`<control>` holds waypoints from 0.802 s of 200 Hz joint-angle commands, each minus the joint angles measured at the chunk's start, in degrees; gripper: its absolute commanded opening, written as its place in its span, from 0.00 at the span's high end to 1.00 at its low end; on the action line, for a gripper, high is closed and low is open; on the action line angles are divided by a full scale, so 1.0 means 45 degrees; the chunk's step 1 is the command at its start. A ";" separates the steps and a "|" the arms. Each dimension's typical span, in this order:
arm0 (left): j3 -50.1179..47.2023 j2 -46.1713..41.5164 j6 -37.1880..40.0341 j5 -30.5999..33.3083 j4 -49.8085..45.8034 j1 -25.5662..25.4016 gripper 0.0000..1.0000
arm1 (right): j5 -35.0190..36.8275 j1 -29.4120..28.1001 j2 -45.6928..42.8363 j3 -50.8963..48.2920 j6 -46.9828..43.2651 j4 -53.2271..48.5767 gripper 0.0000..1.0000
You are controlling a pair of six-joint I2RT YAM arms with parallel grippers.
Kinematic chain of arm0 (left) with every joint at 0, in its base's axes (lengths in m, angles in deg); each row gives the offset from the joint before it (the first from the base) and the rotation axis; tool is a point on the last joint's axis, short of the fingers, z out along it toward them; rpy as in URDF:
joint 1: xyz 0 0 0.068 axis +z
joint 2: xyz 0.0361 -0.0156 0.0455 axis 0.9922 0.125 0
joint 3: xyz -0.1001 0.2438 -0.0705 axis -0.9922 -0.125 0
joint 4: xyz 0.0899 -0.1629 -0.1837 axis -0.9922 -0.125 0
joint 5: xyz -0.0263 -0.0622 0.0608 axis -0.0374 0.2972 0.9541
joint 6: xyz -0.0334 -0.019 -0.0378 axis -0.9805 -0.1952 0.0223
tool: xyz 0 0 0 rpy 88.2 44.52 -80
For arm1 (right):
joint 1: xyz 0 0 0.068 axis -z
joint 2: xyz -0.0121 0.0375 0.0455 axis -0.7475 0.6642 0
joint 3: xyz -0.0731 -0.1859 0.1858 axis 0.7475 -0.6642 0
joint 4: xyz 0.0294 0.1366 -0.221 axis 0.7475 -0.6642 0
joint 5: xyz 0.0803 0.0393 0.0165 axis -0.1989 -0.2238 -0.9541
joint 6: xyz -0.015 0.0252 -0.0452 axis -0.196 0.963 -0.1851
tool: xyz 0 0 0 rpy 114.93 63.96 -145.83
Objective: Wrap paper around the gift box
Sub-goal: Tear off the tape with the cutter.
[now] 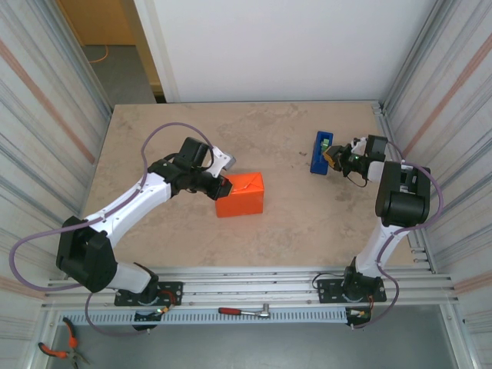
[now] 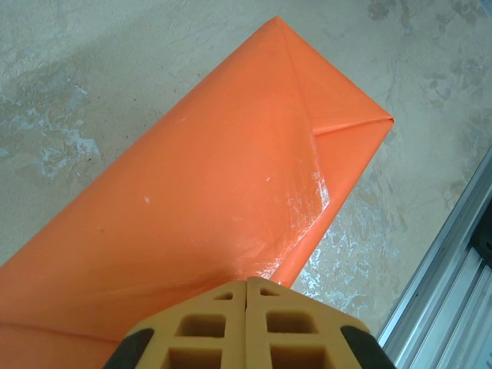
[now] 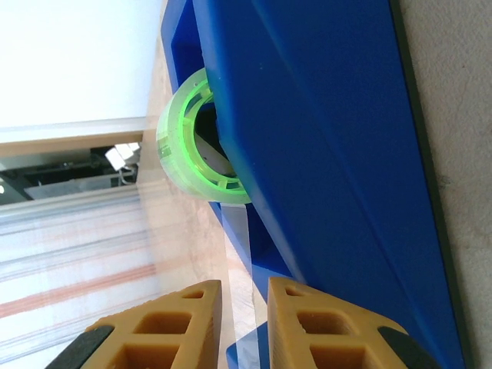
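**Left jaws clenched on the parcel, right jaws at the tape**

My left gripper (image 2: 246, 288) is clenched, its two yellow fingertips pressed together with nothing between them. The tips bear down on the near end of the bright orange glossy wrapping paper (image 2: 231, 177), which covers the gift box completely, so the box itself is hidden inside the parcel. In the left wrist view the parcel's long axis runs diagonally, from lower left to upper right, ending in a folded triangular flap at the far end.

My right gripper (image 3: 244, 288) has its jaws a narrow gap apart at the blue plastic tape dispenser (image 3: 330, 154). A clear strip of tape (image 3: 238, 246) comes off the green roll core (image 3: 181, 146) and runs into that gap. I cannot tell whether it touches either pad.

From above, the parcel lies mid-table on the beige stone-look tabletop (image 1: 292, 223), against my left gripper and well apart from my right one, to its left. I judge the left arm is the holder, and the right must carry tape leftward across to that flap.
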 commanded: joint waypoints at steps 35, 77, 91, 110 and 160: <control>-0.0846 0.1014 0.0059 0.1289 -0.1740 -0.0196 1.00 | -0.0747 -0.0057 0.0195 -0.0430 0.0433 0.0086 0.80; -0.0860 0.1010 0.0069 0.1265 -0.1745 -0.0192 1.00 | -0.0894 -0.0052 0.0180 -0.0413 0.0526 0.0201 0.83; -0.0859 0.0997 0.0071 0.1281 -0.1746 -0.0200 1.00 | -0.0973 -0.0077 0.0102 -0.0434 0.0638 0.0324 0.87; -0.0879 0.0997 0.0069 0.1285 -0.1745 -0.0189 1.00 | -0.1060 -0.0105 -0.0038 -0.0489 0.0877 0.0601 1.00; -0.0885 0.1012 0.0067 0.1307 -0.1765 -0.0220 1.00 | -0.1050 -0.0174 -0.0939 -0.0606 0.1493 0.1077 1.00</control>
